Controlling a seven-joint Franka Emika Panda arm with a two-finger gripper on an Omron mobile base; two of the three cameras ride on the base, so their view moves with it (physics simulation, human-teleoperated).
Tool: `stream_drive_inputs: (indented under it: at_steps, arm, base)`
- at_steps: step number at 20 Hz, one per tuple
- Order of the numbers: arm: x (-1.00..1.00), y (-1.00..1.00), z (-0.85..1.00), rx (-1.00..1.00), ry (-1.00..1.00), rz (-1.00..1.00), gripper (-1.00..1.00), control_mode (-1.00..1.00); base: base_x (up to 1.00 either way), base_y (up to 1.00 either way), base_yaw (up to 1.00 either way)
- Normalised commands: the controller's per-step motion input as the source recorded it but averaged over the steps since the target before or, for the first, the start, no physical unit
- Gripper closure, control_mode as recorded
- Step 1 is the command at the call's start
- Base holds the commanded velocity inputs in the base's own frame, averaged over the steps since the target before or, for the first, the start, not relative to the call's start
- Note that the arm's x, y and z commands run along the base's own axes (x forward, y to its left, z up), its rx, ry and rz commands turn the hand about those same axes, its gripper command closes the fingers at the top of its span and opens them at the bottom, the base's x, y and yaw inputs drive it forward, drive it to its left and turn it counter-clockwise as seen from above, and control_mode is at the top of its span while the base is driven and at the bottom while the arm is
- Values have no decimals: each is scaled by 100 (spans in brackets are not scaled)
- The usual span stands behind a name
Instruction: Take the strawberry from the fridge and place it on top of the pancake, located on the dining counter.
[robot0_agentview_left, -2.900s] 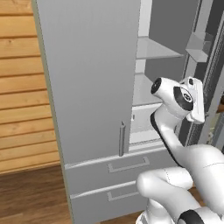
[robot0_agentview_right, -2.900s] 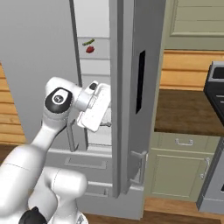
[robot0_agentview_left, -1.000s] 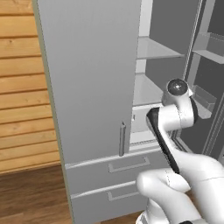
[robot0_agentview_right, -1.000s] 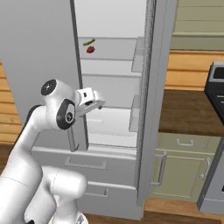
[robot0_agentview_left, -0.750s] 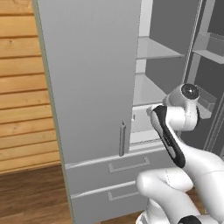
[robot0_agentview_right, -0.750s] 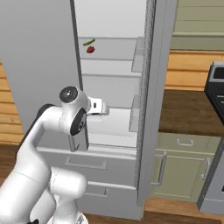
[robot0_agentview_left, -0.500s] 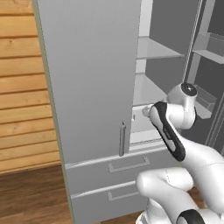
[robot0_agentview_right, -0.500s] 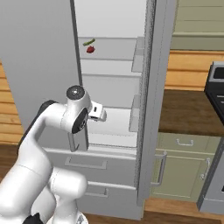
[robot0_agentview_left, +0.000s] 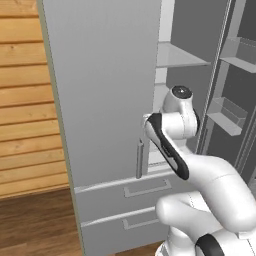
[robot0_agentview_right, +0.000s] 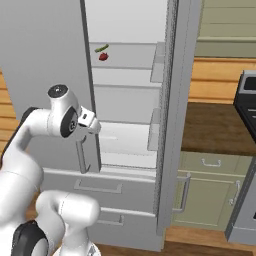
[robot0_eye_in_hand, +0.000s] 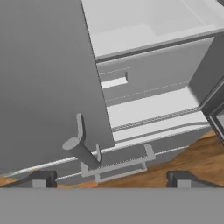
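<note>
Upper left, the strawberry (robot0_agentview_right: 103, 56) sits beside a green item (robot0_agentview_right: 101, 48); fridge (robot0_agentview_right: 45, 60) door edge intervenes; pincer (robot0_eye_in_hand: 109, 178) apart.

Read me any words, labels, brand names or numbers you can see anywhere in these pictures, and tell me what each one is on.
There is none to read. The fridge doors and drawers are plain grey, its white shelves carry no labels, and the strawberry on the upper shelf has no sticker. The green cabinets, the wooden wall and the robot arm bear no markings either.
</note>
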Motion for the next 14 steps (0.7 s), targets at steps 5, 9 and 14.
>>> stream_drive_inputs:
  at_steps: [5,9,14]
  arm:
    - [36,28,-22,-3,-15,-2,-100,-100]
    - [41,28,-34,-4,2,0,-100,-100]
    - [22,23,-28,0,8,0,-100,-100]
  base:
    - [0,0,0]
    - [0,0,0]
    - [0,0,0]
